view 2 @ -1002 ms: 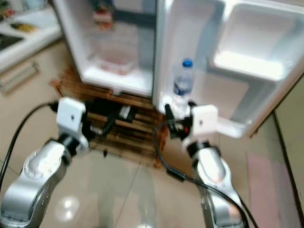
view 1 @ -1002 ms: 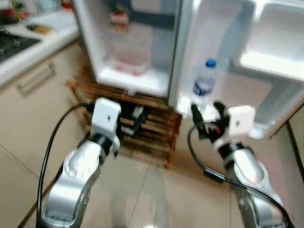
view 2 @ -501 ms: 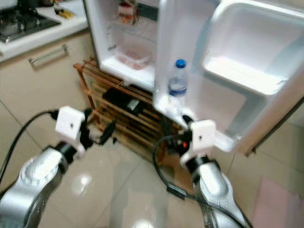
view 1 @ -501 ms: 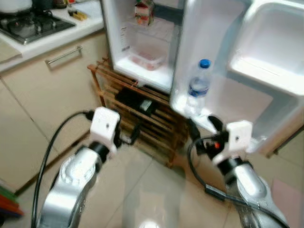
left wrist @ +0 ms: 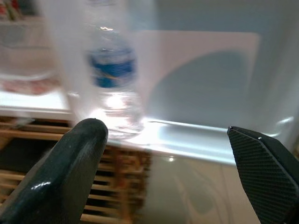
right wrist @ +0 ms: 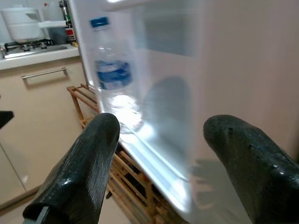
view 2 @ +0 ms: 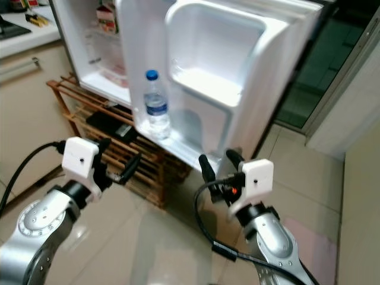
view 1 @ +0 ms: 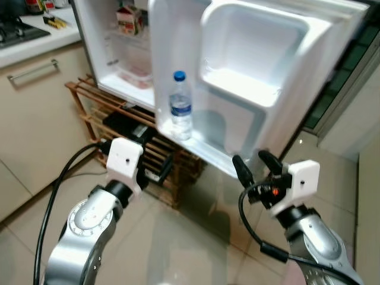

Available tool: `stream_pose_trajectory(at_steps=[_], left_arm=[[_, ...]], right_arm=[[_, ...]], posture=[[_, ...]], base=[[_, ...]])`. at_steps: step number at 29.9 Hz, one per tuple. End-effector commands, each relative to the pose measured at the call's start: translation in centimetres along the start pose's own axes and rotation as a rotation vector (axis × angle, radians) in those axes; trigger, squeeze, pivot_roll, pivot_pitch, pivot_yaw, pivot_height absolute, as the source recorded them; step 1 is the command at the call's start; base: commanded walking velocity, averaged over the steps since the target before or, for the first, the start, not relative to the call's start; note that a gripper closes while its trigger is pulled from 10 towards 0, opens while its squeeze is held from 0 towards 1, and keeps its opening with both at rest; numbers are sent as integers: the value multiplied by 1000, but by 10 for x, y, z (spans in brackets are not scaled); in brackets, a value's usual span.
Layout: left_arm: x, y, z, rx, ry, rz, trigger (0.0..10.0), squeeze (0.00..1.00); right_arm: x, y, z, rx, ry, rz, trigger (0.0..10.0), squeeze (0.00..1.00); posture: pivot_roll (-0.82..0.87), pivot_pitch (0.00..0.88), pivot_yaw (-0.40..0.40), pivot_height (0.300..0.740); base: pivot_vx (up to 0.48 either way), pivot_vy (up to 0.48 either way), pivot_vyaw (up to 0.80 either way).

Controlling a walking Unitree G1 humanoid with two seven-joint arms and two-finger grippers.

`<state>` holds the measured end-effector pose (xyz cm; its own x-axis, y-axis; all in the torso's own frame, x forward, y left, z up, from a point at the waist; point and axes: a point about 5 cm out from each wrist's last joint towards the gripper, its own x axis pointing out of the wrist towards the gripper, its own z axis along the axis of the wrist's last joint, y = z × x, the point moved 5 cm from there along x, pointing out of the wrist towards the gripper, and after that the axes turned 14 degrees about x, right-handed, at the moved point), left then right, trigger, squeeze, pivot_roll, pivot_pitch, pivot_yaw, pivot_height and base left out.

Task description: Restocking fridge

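- A clear plastic water bottle with a blue cap [view 1: 180, 107] stands upright on the bottom shelf of the open white fridge door [view 1: 249, 89]; your stocking step looks done.
- Right gripper [view 1: 256, 167], below that door, fingers apart, empty.
- Left gripper [view 1: 155, 174], beside the wooden rack [view 1: 95, 113], apart, empty.
- Next, close the fridge door.

One water bottle [view 1: 180, 105] stands in the lower shelf of the open fridge door [view 1: 255, 71]. One carton [view 1: 126, 21] sits on an upper shelf inside the fridge, and one shallow container [view 1: 135, 77] lies below it. One wooden slatted rack [view 1: 113, 122] is under the fridge. Two grippers show: the left gripper [view 1: 161, 169] and the right gripper [view 1: 254, 168], each with two black fingers spread apart and nothing between them.
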<state>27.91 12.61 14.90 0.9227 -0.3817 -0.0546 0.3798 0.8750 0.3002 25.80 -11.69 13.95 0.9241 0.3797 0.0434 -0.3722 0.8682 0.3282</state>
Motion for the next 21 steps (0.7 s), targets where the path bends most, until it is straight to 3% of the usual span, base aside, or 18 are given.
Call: stream_pose_trajectory(at_steps=[1,12,18,21], left_arm=[[0,-3,8,-25,-36,-4,10000,0],[2,-6,12,5,-74,-37,10000,0],[1,-6,12,-3,-76,-36,10000,0],[1,-14,12,4,-73,-110,10000,0]], right_arm=[[-3,-3,8,-11,-31,4,10000,0],[6,-21,27,6,-102,-50,10000,0],[18,-46,45,-1,-174,-167,10000,0],[34,-72,50,-5,-164,-308,10000,0]], posture=[[18,10,-2,740],[23,12,-10,740],[21,17,-7,740],[19,15,-2,740]], base=[[0,0,0],[0,0,0],[0,0,0],[0,0,0]])
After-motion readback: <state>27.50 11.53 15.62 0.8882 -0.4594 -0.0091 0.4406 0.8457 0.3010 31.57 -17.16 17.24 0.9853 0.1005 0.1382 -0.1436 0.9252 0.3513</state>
